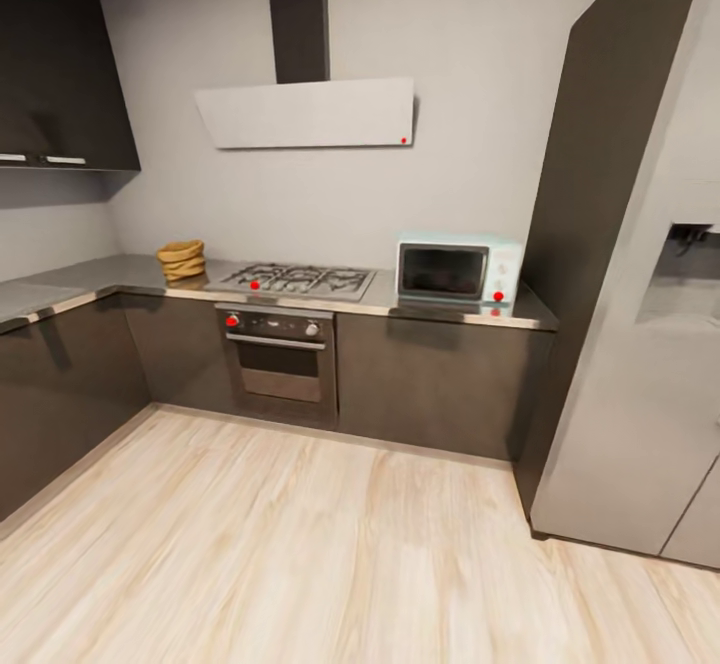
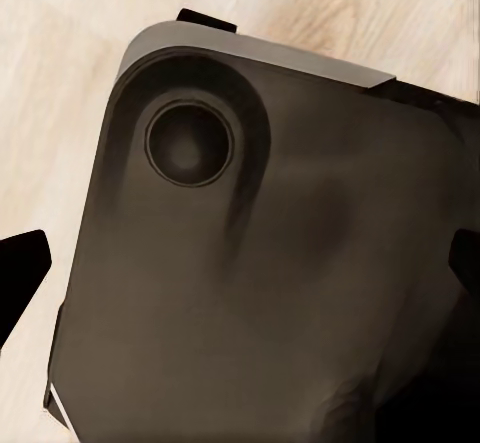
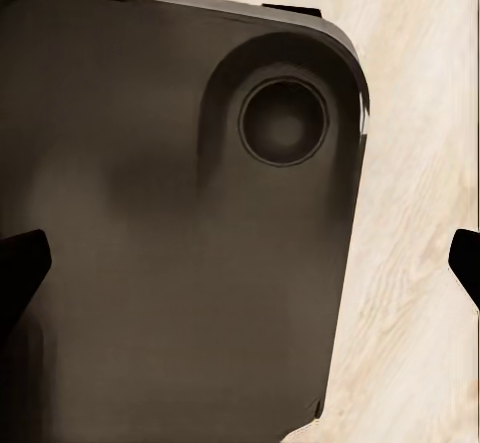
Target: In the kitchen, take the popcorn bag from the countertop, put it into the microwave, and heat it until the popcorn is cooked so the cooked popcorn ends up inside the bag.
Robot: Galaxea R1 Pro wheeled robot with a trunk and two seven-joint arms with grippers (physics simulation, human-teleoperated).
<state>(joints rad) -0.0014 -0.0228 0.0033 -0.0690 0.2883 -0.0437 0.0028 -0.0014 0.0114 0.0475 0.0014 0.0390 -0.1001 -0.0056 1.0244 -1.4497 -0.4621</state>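
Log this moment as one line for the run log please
phase: approaching kitchen | popcorn bag: on countertop, left of hob | microwave: door shut, right of hob | grippers: both open, empty, over robot base

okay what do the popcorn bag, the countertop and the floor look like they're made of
Popcorn bag: tan, matte, probably paper or soft cloth; its sides show rolled folds.
Countertop: grey, glossy, likely steel or polished stone; it reflects the wall faintly.
Floor: pale wood planks or laminate, judging by grain streaks and plank seams, with a soft sheen.
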